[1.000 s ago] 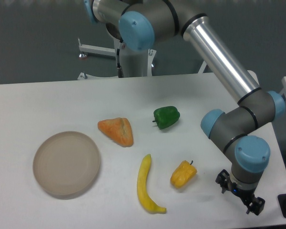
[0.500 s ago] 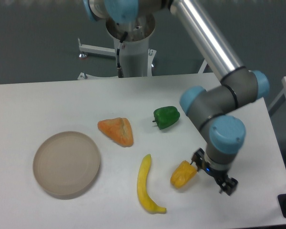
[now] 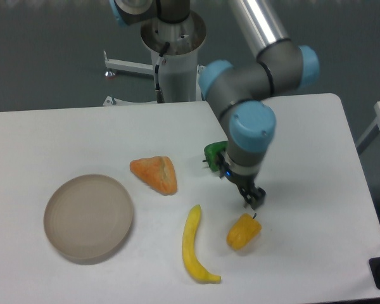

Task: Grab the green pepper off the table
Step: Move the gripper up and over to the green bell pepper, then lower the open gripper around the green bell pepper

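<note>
Camera view: we see our gripper (image 3: 239,185) well above the table (image 3: 304,126), in view right beside the green pepper (image 3: 213,154), which sits on the table and is partly hidden. We cannot tell if the jaws are open. The yellow pepper (image 3: 243,232) lies just below.

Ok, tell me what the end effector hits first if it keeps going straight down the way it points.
Probably bare table, between the green pepper and the yellow pepper. The end effector seems to point down there, though depth is unclear from this single view.
</note>
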Available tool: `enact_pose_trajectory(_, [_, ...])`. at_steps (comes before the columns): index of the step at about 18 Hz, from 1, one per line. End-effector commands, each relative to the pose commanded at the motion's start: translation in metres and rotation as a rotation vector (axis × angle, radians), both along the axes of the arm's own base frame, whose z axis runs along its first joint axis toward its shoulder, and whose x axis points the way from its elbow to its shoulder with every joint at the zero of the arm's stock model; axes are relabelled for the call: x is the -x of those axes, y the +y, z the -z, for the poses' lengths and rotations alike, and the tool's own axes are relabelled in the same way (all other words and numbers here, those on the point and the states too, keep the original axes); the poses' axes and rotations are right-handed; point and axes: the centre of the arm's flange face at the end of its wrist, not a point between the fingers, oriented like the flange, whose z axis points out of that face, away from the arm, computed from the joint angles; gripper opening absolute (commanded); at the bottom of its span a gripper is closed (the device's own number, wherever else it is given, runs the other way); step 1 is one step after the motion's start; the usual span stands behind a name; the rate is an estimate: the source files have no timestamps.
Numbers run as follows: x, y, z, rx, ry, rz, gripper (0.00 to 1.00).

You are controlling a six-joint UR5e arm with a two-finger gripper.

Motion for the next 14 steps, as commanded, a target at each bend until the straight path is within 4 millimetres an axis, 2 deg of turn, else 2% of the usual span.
enact_pose_trajectory(2, [-0.009,-0.016,0.016,0.028,-0.025,0.037,0.99])
enact_pose_trajectory(6, [-0.017,-0.036,0.026,0.035,-0.034,0.068,0.99])
enact_pose_trajectory(11, [0.004,-0.059,0.026,0.032,-0.043,0.055,0.99])
enact_pose_trajectory(14, [0.017,-0.067,0.027,0.014,-0.055,0.064,0.99])
